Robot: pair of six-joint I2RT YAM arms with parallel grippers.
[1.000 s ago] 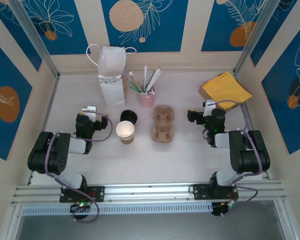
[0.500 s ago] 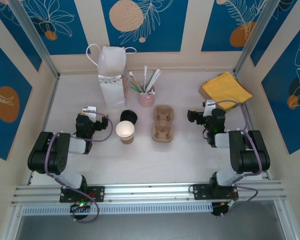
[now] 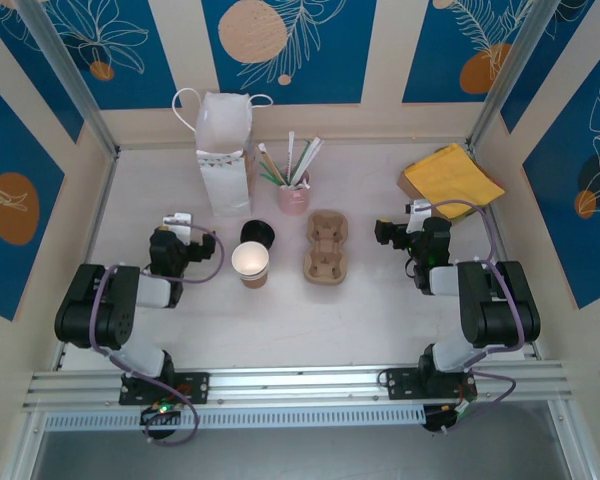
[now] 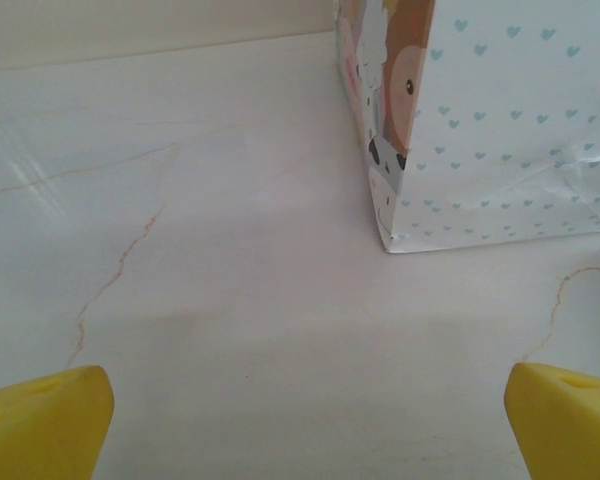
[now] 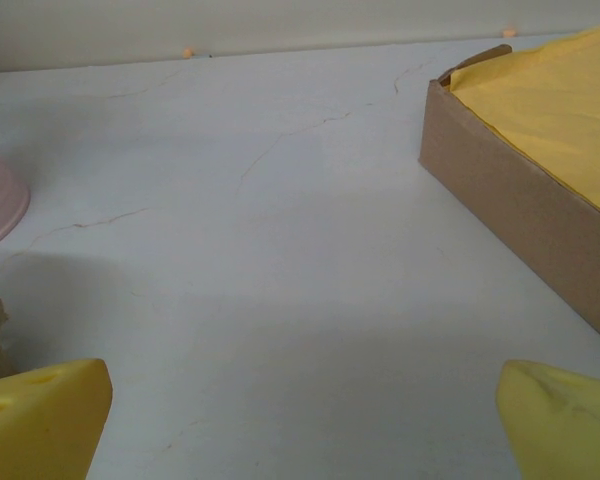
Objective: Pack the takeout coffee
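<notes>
Two grippers gape wide over the smooth veined table [image 4: 230, 250]: your left gripper [image 4: 300, 420] and right gripper [image 5: 300, 420]. A kraft paper cup [image 3: 250, 262] stands open.

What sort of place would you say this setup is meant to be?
Likely a mock café takeout counter in a robot test cell: an open brown paper cup with a black lid beside it, a moulded cup carrier, and a white paper bag, on a walled white table.

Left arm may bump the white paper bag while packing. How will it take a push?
The white paper bag stands tall on a narrow base, so it probably tips or slides easily. Its thin walls look creased near the bottom, so they likely buckle if squeezed.
</notes>
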